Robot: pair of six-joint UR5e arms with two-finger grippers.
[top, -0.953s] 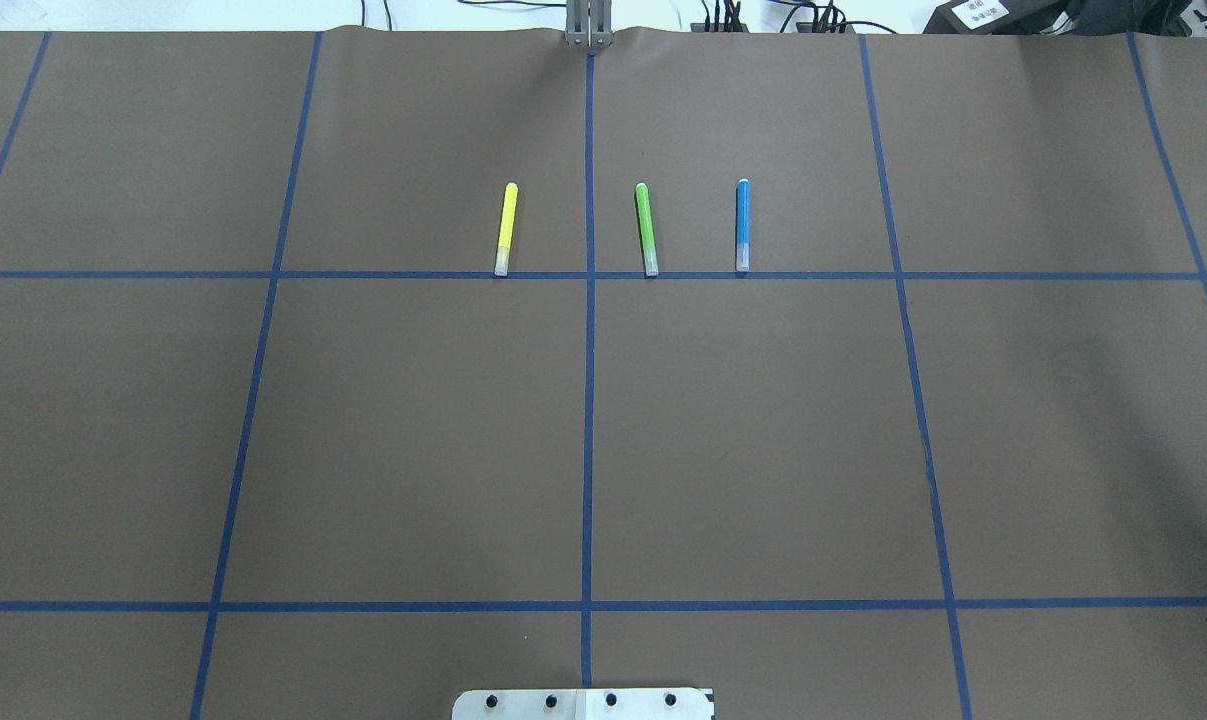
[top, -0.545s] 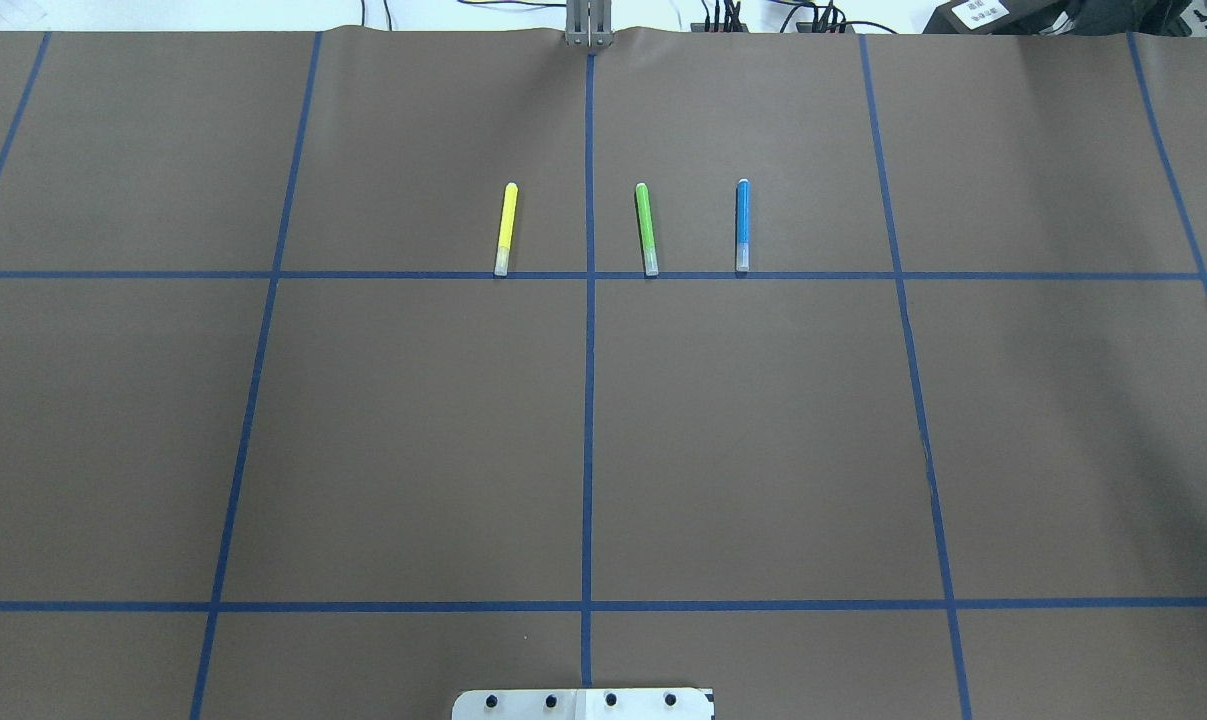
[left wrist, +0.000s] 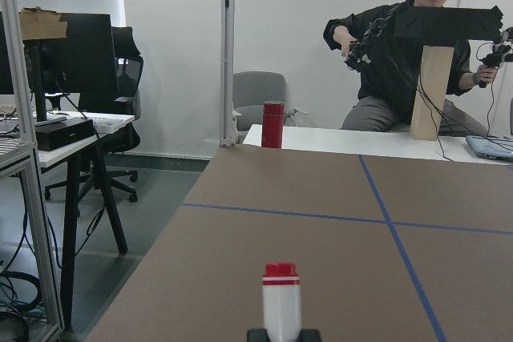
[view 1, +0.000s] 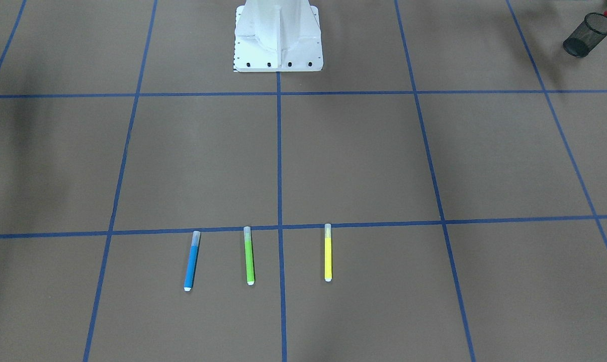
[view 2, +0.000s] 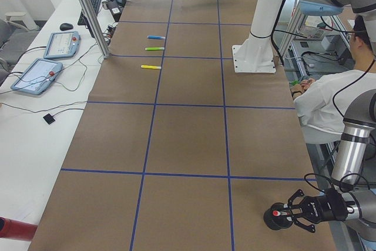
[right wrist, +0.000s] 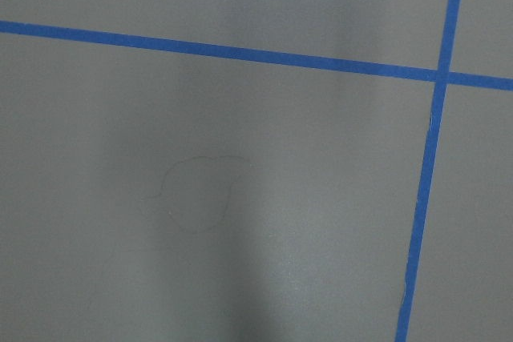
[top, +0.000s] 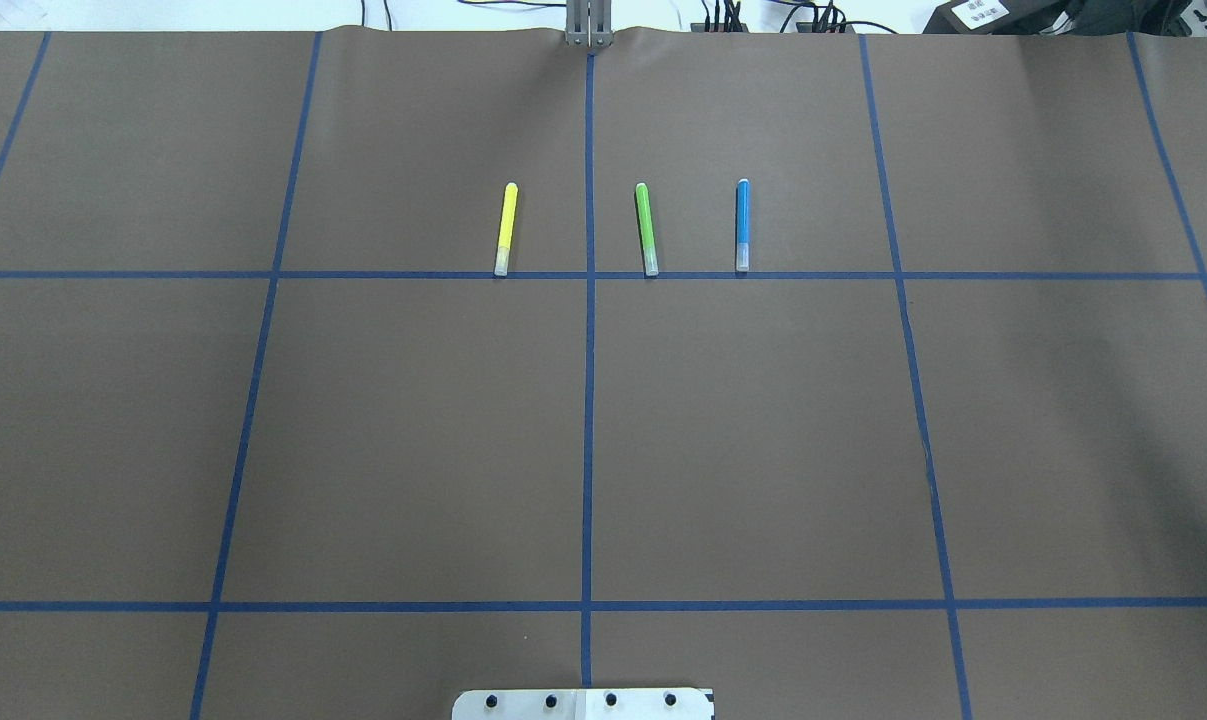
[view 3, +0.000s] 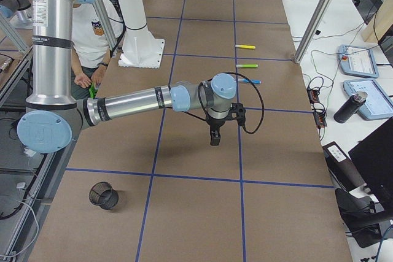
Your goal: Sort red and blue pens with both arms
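Observation:
The red pen (left wrist: 281,303), white-barrelled with a red cap, points outward, nearly level, from between the fingertips of my left gripper (left wrist: 282,334), which is shut on it. In the exterior left view my left gripper (view 2: 282,213) holds it over a black mesh cup (view 2: 271,221) near the table's edge. The blue pen (top: 742,225) lies flat on the brown table by a blue tape line, also seen as the blue pen (view 1: 191,260). My right gripper (view 3: 213,136) points down above bare table, well short of the blue pen (view 3: 250,81); whether it is open or shut I cannot tell.
A green marker (top: 646,228) and a yellow marker (top: 505,228) lie left of the blue pen. A second black mesh cup (view 3: 103,195) stands near my right arm. The white pedestal (view 1: 278,37) is at the table's edge. People sit beside the table.

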